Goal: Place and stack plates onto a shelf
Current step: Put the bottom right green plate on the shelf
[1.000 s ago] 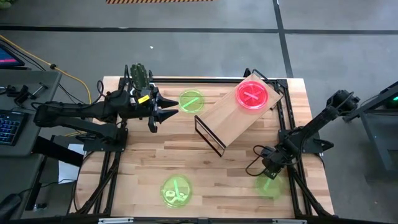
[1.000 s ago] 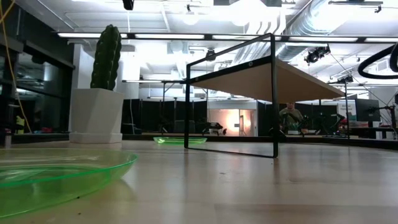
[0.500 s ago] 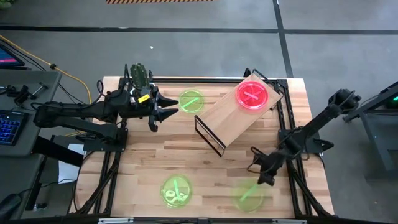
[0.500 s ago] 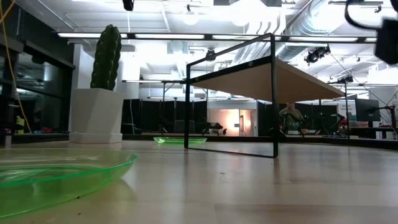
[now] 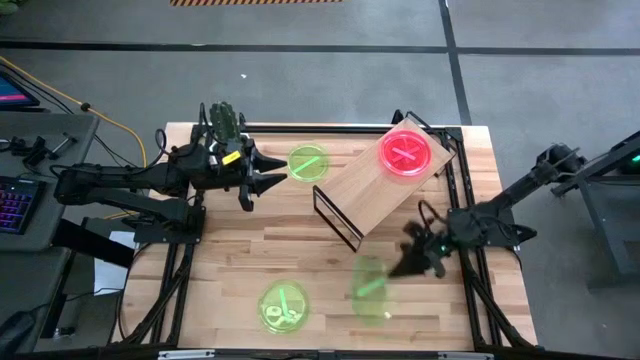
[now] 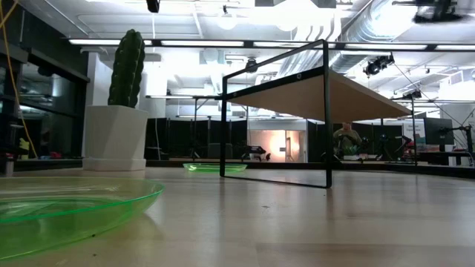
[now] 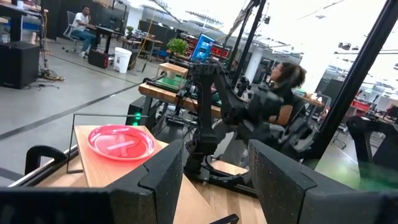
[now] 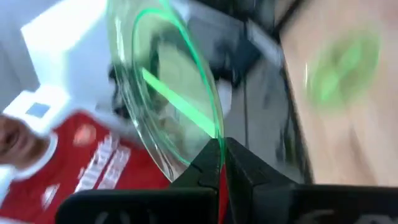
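My right gripper [image 5: 410, 264] hangs over the table's near-right part, shut on a green plate [image 5: 370, 288] that shows blurred to its left. In the right wrist view that plate [image 8: 165, 99] stands steeply tipped ahead of the fingers. My left gripper [image 5: 276, 178] waits open at the far left, beside a second green plate [image 5: 307, 162] lying flat on the table. A third green plate [image 5: 283, 306] lies near the near edge and fills the low view's corner [image 6: 67, 211]. The shelf [image 5: 375, 190] stands slantwise on its wire frame, with a red-pink plate [image 5: 405, 153] on its far end. My right gripper pinches the green plate's rim [image 8: 210, 132] between its two shut fingers. The fingers come from the table's right side, pointing nearly level. The plate is lifted clear of the table, tipped steeply, and reaches out from the fingers toward the table's left.
A cactus in a white pot [image 5: 224, 122] stands at the far-left corner, behind my left arm. The shelf's black wire legs [image 6: 327, 111] stand mid-table. A person [image 7: 283, 87] sits beyond the table's right side. Bare wood lies between the shelf and the near edge.
My right gripper has risen from the near-right corner and moved toward the table's left, carrying the green plate. The plate, flat on the table a second ago, is now lifted clear, tipped, and well to the left of where it lay.
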Tool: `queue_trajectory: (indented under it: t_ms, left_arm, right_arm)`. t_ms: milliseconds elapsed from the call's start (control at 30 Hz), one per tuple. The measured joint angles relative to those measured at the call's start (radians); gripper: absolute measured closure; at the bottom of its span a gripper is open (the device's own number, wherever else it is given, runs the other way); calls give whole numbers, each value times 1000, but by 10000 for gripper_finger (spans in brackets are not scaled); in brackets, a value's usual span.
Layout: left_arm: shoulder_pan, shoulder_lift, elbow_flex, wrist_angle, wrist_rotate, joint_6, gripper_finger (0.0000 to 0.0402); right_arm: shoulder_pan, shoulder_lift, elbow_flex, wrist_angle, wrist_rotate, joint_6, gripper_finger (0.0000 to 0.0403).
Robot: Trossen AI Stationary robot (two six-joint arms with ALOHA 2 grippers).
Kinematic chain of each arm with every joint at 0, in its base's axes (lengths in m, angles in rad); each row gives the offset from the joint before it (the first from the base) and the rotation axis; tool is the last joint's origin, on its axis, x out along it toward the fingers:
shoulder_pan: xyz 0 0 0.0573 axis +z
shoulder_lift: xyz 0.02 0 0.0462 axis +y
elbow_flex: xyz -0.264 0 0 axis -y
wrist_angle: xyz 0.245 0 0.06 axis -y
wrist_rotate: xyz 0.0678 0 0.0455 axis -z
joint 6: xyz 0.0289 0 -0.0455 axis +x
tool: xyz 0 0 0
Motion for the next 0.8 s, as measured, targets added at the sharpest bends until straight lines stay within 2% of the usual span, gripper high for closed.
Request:
queue_trajectory:
  t_ms: [100,167,333,433,533,800]
  left_arm:
    - [0,0,0,21,0,0,232]
    - [0,0,0,46,0,0,232]
    - [0,-1,0,80,0,1,232]
    - [0,-3,0,78,0,1,232]
    - [0,-4,0,78,0,1,232]
    - [0,-4,0,77,0,49,232]
  right_arm:
    - [-102,-1,84,-71,100,-106,403]
    - [-183,0,146,-202,220,-109,403]
    - [-354,1,279,-735,517,123,403]
    - [-425,0,308,-904,613,228,403]
    - [-475,-1,313,-894,614,227,403]
    - [-497,27,312,-916,478,240,403]
